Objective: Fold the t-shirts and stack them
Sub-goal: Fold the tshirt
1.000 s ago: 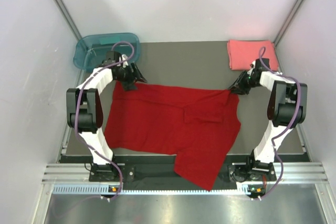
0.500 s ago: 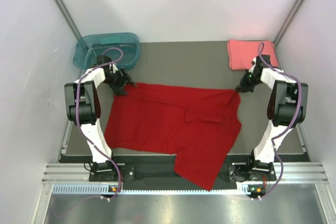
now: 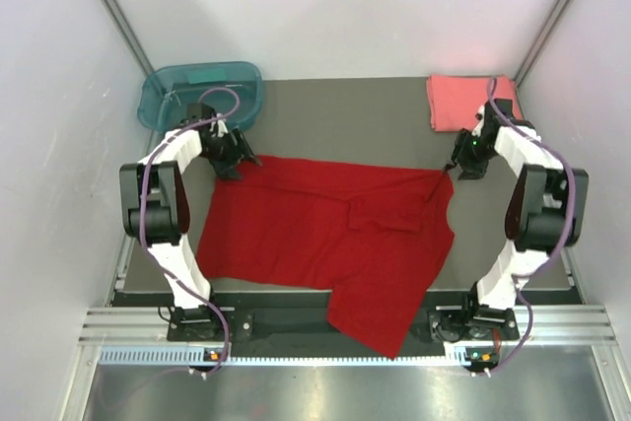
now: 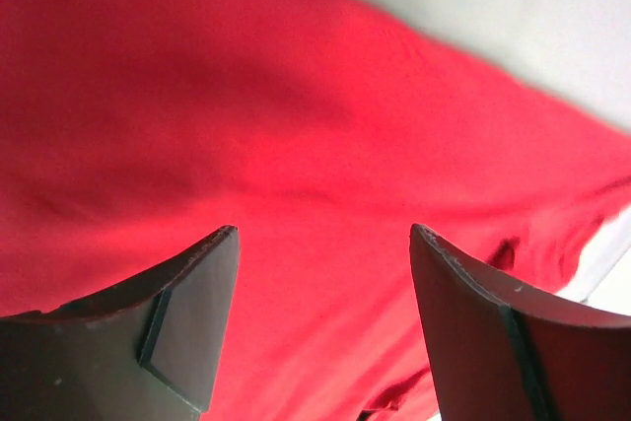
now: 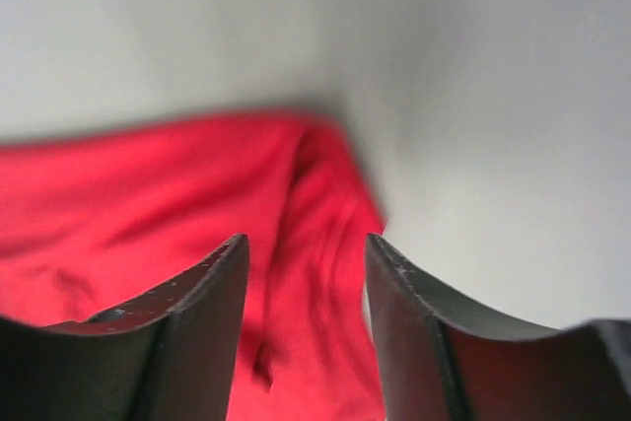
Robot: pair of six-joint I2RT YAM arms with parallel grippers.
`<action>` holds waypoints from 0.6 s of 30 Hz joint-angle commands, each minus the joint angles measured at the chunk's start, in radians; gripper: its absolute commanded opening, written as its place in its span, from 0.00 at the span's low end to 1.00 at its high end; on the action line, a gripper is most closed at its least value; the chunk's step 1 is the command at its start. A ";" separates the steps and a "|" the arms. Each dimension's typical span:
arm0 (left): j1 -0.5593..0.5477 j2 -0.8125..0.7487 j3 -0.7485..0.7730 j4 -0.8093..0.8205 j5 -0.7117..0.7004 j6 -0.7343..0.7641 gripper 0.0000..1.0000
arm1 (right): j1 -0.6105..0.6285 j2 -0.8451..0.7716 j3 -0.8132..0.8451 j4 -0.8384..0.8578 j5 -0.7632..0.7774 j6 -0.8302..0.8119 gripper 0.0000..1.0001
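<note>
**T-shirts: two.**
- We count one deep red t-shirt (image 3: 315, 229). It lies spread open across the middle of the table (image 3: 345, 110), mostly flat. A small folded flap lies on it right of centre, and its near right part hangs over the table's near edge.
- We count one coral-pink t-shirt (image 3: 471, 102). It is a folded rectangle at the far right corner, apart from the red one.

**Tubs: one.**
- A teal translucent tub (image 3: 197, 91) sits at the far left corner.

**Grippers: two.**
- The left gripper (image 4: 325, 234) is at the red shirt's far left corner. Its two fingers are spread wide with only red cloth showing below the gap, and nothing is clamped.
- The right gripper (image 5: 306, 244) is at the red shirt's far right corner, between that corner and the coral-pink shirt. Its fingers are parted and hold nothing.
- We cannot tell whether either gripper's fingertips touch the cloth.
</note>
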 commanded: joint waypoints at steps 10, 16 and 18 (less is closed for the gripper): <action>-0.328 -0.398 -0.269 0.114 0.086 -0.101 0.75 | 0.174 -0.432 -0.501 0.154 -0.290 0.101 0.64; -0.401 -0.396 -0.271 0.151 0.123 -0.141 0.75 | 0.186 -0.432 -0.597 0.226 -0.328 0.078 0.64; -0.426 -0.391 -0.272 0.162 0.124 -0.147 0.75 | 0.186 -0.423 -0.614 0.271 -0.328 0.077 0.63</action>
